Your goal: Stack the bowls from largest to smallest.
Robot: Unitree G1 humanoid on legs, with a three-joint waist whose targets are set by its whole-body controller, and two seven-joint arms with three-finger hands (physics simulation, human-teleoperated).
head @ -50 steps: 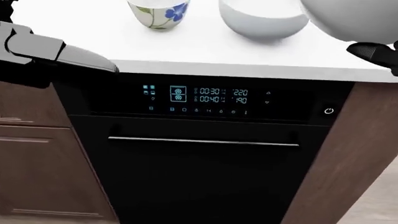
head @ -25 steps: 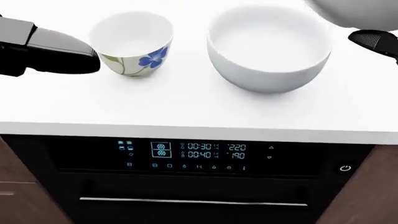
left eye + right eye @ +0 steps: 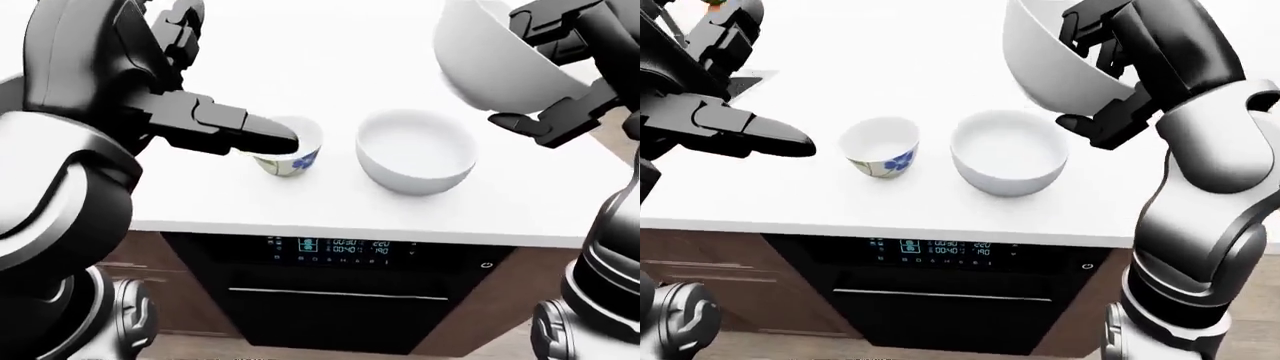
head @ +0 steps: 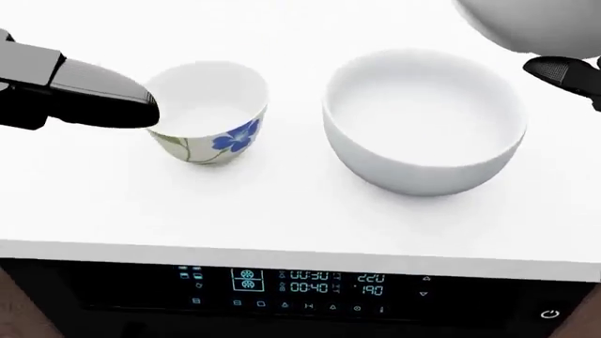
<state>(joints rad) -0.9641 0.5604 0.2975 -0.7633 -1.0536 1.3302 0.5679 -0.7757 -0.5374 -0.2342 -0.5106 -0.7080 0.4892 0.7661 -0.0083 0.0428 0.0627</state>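
Note:
A small cup-like bowl with a blue flower stands on the white counter. A large white bowl stands to its right. My right hand is shut on a medium white bowl and holds it tilted in the air, above and right of the large bowl. It shows at the top right of the head view. My left hand is open, fingers stretched out level beside the small bowl's left rim, empty.
A black oven with a lit display sits under the counter edge. Brown cabinet fronts flank it. A dark sink corner shows at the left of the right-eye view.
The head view has tilted up from the oven door to the counter, so both bowls slid down in the picture. The left hand has come nearer the small bowl.

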